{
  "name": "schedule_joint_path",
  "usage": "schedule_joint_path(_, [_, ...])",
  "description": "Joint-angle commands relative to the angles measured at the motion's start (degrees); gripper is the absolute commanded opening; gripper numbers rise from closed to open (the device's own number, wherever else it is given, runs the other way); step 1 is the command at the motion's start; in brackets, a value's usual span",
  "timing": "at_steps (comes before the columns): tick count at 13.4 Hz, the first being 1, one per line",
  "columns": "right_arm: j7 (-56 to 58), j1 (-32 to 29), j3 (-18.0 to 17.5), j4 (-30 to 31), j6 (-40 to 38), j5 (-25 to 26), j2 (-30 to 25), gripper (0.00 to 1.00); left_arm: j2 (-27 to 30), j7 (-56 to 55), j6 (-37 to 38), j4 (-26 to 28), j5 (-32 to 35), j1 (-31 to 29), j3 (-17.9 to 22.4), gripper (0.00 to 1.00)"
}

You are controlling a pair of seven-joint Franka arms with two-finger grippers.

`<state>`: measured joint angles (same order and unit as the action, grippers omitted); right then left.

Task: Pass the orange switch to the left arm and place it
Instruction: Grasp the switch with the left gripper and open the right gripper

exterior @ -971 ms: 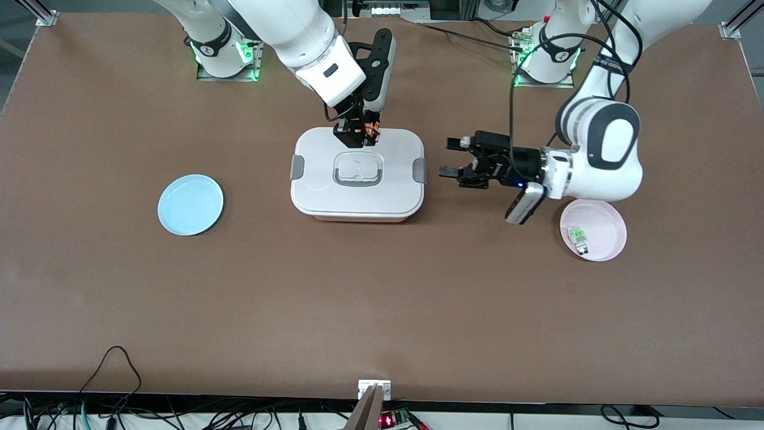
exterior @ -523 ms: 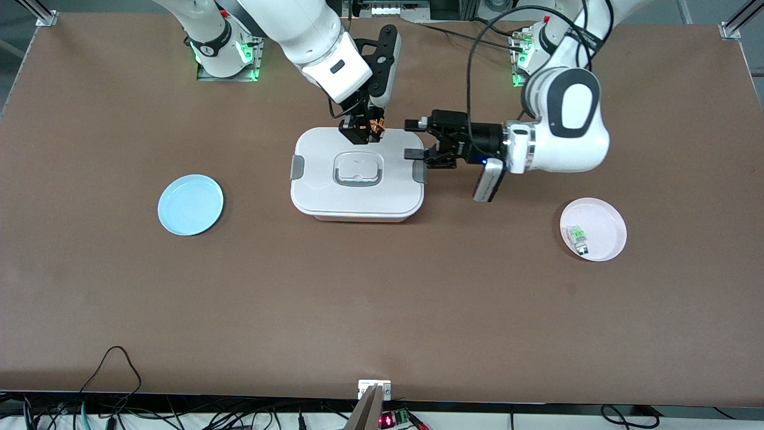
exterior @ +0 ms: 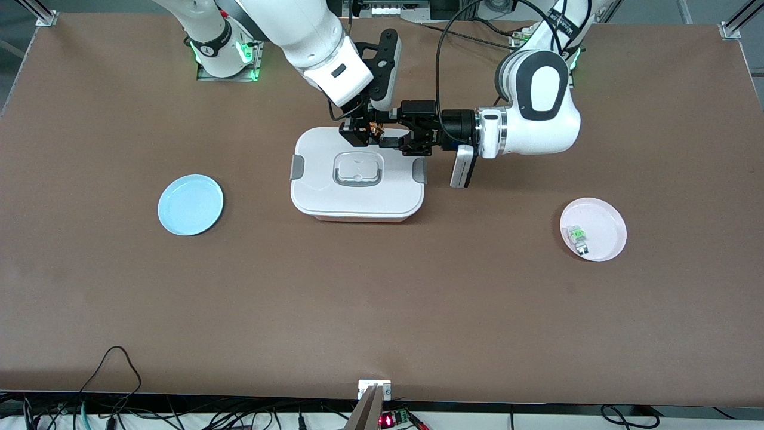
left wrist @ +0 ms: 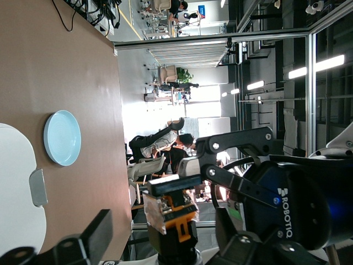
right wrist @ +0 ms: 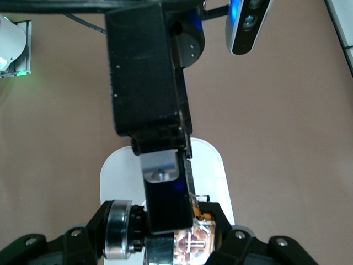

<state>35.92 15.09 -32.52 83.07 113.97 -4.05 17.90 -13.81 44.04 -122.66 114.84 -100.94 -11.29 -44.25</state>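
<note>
The orange switch is held in my shut right gripper in the air over the edge of the white box that faces the robots' bases. My left gripper reaches in level from the left arm's end. It is open, with one finger on each side of the switch. In the left wrist view the switch sits between my wide-apart fingers, clamped by the right gripper's black pads. In the right wrist view the switch is partly covered by a left finger.
A blue plate lies toward the right arm's end of the table. A pink plate lies toward the left arm's end and holds a small clear component with a green top. Cables hang along the table's front edge.
My left arm has swung from beside the pink plate to the box, bringing its open gripper around the switch. My right gripper has kept the switch and stayed in place.
</note>
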Motion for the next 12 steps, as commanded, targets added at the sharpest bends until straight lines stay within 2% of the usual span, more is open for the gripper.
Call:
schedule_joint_path(1, [-0.94, -0.06, -0.08, -0.89, -0.95, 0.88, 0.99, 0.41, 1.77, -0.36, -0.47, 0.74, -1.63, -0.67, -1.71, 0.59])
schedule_joint_path(2, [-0.94, -0.15, 0.0, -0.98, -1.03, 0.97, 1.17, 0.41, 1.77, -0.27, -0.91, 0.82, -1.63, -0.93, -2.59, 0.58])
schedule_joint_path(3, [-0.94, -0.15, 0.0, -0.89, -1.3, 0.88, 1.17, 0.41, 1.77, 0.08, -1.87, 0.74, -1.63, -0.93, -2.68, 0.5])
schedule_joint_path(4, [-0.94, -0.15, 0.09, -0.98, -1.65, 0.88, 1.08, 0.41, 1.59, 0.17, -2.05, 0.74, -1.63, -0.84, -2.69, 0.32])
schedule_joint_path(5, [-0.94, -0.06, 0.09, -0.98, -1.65, 0.97, 1.17, 0.41, 1.59, 0.17, -2.14, 0.65, -1.63, -0.93, -2.69, 0.09])
schedule_joint_path(6, [-0.94, -0.06, 0.09, -0.89, -1.65, 0.97, 1.17, 0.41, 1.59, 0.17, -2.05, 0.65, -1.63, -0.93, -2.69, 0.0])
schedule_joint_path(10, [-0.85, 0.11, 0.09, -0.8, -1.65, 0.88, 1.26, 0.42, 1.5, 0.17, -2.14, 0.56, -1.63, -0.93, -2.6, 0.0])
schedule_joint_path(11, [-0.85, 0.11, 0.09, -0.8, -1.56, 0.88, 1.43, 0.5, 1.5, 0.17, -2.05, 0.56, -1.63, -0.93, -2.68, 0.0])
schedule_joint_path(12, [-1.11, 0.11, 0.09, -0.8, -1.65, 0.71, 1.44, 0.76, 1.5, 0.17, -2.05, 0.56, -1.63, -0.93, -2.69, 0.0])
